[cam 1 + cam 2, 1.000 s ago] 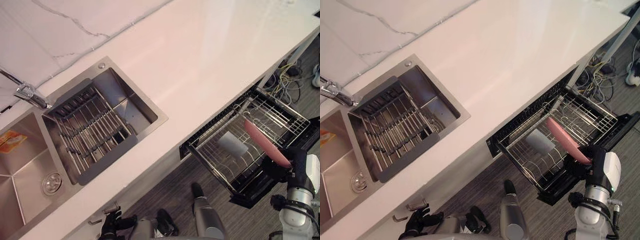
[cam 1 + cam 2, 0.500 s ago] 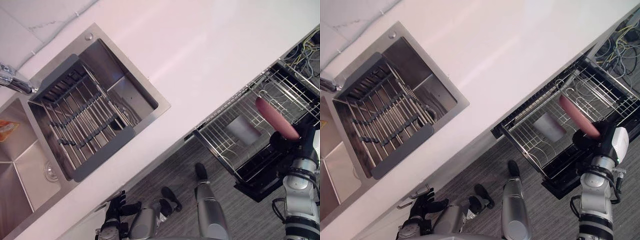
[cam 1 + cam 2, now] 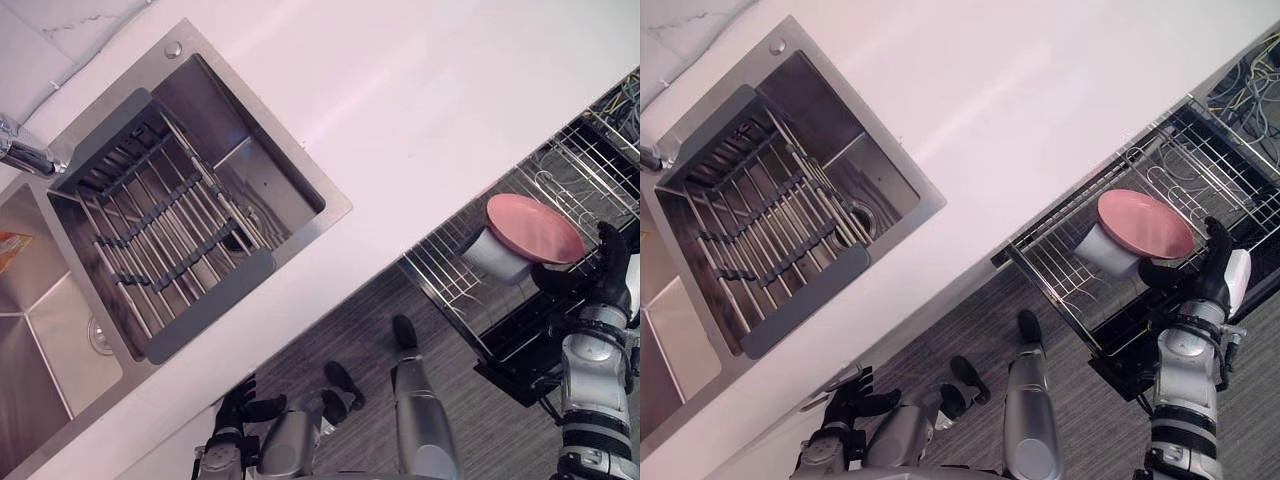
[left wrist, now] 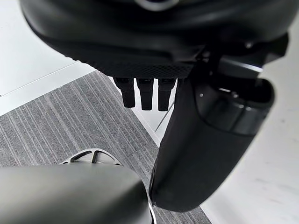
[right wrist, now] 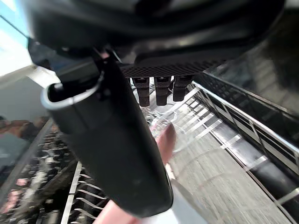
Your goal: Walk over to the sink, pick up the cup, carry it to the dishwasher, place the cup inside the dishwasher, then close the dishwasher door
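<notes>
The cup [image 3: 533,228], pale grey, with a pink plate resting against it, lies in the pulled-out wire rack [image 3: 450,275] of the dishwasher at the right, below the counter edge. My right hand [image 3: 610,272] stands just beside it on the near side, fingers straight and open, thumb reaching toward the pink rim; nothing is gripped. In the right wrist view the pink plate and the grey cup show past the thumb [image 5: 121,140], over the rack wires [image 5: 219,126]. My left hand [image 3: 235,408] hangs low by the cabinet front, open and empty, as the left wrist view shows it [image 4: 205,140].
The steel sink [image 3: 335,215] with a grey drainer basket [image 3: 160,240] and a faucet [image 3: 25,155] lies at the left in the white countertop [image 3: 450,90]. The dark dishwasher door [image 3: 520,360] hangs open under the rack. Loose cables [image 3: 625,95] lie at the far right.
My right hand has opened and let go of the pink plate, which now rests in the rack against the cup with its face turned up. The camera has shifted over the scene.
</notes>
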Robot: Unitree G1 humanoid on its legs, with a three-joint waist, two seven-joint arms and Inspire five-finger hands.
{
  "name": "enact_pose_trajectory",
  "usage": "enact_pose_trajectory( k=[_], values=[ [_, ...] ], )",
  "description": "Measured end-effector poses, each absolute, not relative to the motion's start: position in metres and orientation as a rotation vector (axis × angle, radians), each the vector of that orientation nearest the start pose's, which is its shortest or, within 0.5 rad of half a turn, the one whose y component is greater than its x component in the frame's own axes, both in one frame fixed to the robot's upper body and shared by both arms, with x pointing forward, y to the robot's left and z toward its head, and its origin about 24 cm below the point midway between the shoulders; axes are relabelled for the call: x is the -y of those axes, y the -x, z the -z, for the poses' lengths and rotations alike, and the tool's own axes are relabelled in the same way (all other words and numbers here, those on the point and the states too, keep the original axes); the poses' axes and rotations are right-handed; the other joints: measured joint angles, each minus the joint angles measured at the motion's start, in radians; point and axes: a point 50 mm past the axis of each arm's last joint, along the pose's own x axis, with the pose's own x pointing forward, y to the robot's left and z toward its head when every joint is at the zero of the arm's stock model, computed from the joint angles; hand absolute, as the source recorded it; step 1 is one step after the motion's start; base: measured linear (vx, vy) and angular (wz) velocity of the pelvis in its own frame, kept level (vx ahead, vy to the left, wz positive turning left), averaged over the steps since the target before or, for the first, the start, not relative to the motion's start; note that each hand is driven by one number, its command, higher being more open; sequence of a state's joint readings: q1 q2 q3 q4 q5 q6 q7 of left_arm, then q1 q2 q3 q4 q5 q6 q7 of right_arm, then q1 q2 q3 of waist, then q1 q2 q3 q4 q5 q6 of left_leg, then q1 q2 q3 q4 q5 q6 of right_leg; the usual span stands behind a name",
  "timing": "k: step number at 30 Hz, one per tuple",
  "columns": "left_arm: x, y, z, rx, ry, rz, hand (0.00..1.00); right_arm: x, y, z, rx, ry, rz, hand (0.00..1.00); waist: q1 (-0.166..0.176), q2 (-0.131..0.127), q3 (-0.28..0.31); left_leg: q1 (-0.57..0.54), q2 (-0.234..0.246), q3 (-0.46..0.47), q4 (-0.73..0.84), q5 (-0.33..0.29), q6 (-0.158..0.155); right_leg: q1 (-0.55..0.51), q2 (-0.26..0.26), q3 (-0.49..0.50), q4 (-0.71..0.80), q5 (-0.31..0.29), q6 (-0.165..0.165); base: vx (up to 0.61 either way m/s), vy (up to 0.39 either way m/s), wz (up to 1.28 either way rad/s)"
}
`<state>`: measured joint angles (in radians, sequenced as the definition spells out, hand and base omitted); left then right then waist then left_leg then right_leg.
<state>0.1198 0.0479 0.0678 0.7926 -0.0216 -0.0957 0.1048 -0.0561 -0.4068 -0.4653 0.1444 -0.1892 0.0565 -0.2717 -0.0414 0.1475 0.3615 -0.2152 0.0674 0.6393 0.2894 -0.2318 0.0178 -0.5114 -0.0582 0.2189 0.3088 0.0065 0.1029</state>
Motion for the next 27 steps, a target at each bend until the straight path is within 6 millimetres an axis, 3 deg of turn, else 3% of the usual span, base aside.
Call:
enact_pose_trajectory(
  k=[6, 9, 11, 13, 17, 19, 22, 25, 27],
  values=[
    [-0.192, -0.137, 0.132, -0.819, -0.029, -0.246, 0.90, 0.321, -0.191, -0.137, 0.261, 0.603, 0.759, 0.90, -0.007, -0.018, 0.010, 0.040, 0.009, -0.002, -0.009, -0.002, -0.001, 0.057, 0.005, -0.010, -0.037, 0.004, -0.002, -0.01, -0.005, 0.00],
    [-0.195, -0.135, 0.132, -0.823, -0.020, -0.268, 0.90, 0.320, -0.168, -0.147, 0.345, 0.604, 0.831, 0.90, -0.009, -0.031, 0.006, 0.053, 0.016, -0.011, -0.007, -0.002, -0.001, 0.077, 0.006, -0.024, -0.041, 0.005, -0.003, -0.01, -0.019, 0.08],
    [-0.197, -0.133, 0.133, -0.828, -0.011, -0.284, 0.90, 0.325, -0.156, -0.141, 0.323, 0.601, 0.881, 0.90, -0.011, -0.044, -0.001, 0.058, 0.019, -0.016, 0.001, -0.002, -0.001, 0.083, 0.007, -0.031, -0.037, 0.005, -0.004, 0.03, -0.011, 0.07],
    [-0.200, -0.131, 0.133, -0.831, -0.004, -0.301, 0.90, 0.330, -0.144, -0.129, 0.268, 0.577, 0.935, 0.90, -0.013, -0.055, -0.006, 0.060, 0.023, -0.017, 0.009, -0.002, -0.002, 0.085, 0.007, -0.037, -0.030, 0.004, -0.005, 0.02, -0.009, 0.03],
    [-0.206, -0.125, 0.135, -0.854, -0.004, -0.325, 0.90, 0.340, -0.123, -0.059, -0.007, 0.349, 1.019, 0.90, -0.026, -0.076, -0.019, 0.075, 0.033, -0.021, 0.032, -0.015, -0.004, 0.108, 0.007, -0.051, -0.021, -0.006, -0.012, -0.01, 0.000, 0.02],
    [-0.206, -0.125, 0.135, -0.855, -0.005, -0.326, 0.90, 0.342, -0.110, -0.018, -0.170, 0.202, 1.065, 0.90, -0.029, -0.077, -0.019, 0.076, 0.035, -0.020, 0.042, -0.034, -0.001, 0.102, 0.006, -0.053, -0.004, -0.022, -0.018, -0.05, 0.003, -0.02],
    [-0.206, -0.125, 0.135, -0.857, -0.004, -0.329, 0.90, 0.338, -0.095, 0.023, -0.350, 0.062, 1.094, 0.90, -0.033, -0.074, -0.021, 0.063, 0.034, -0.011, 0.055, -0.048, -0.007, 0.076, 0.003, -0.053, 0.020, -0.030, -0.026, -0.03, 0.004, -0.09],
    [-0.203, -0.125, 0.136, -0.858, 0.003, -0.331, 0.90, 0.336, -0.088, 0.041, -0.406, -0.063, 1.118, 0.90, -0.036, -0.063, -0.027, 0.040, 0.034, -0.009, 0.061, -0.044, 0.000, 0.051, 0.001, -0.053, 0.028, -0.030, -0.026, 0.00, -0.002, -0.02],
    [-0.202, -0.125, 0.136, -0.860, 0.007, -0.330, 0.90, 0.335, -0.094, 0.044, -0.395, -0.128, 1.116, 0.90, -0.035, -0.061, -0.029, 0.035, 0.033, -0.007, 0.063, -0.042, 0.002, 0.040, 0.001, -0.053, 0.040, -0.029, -0.025, 0.02, -0.008, -0.01]
  ],
)
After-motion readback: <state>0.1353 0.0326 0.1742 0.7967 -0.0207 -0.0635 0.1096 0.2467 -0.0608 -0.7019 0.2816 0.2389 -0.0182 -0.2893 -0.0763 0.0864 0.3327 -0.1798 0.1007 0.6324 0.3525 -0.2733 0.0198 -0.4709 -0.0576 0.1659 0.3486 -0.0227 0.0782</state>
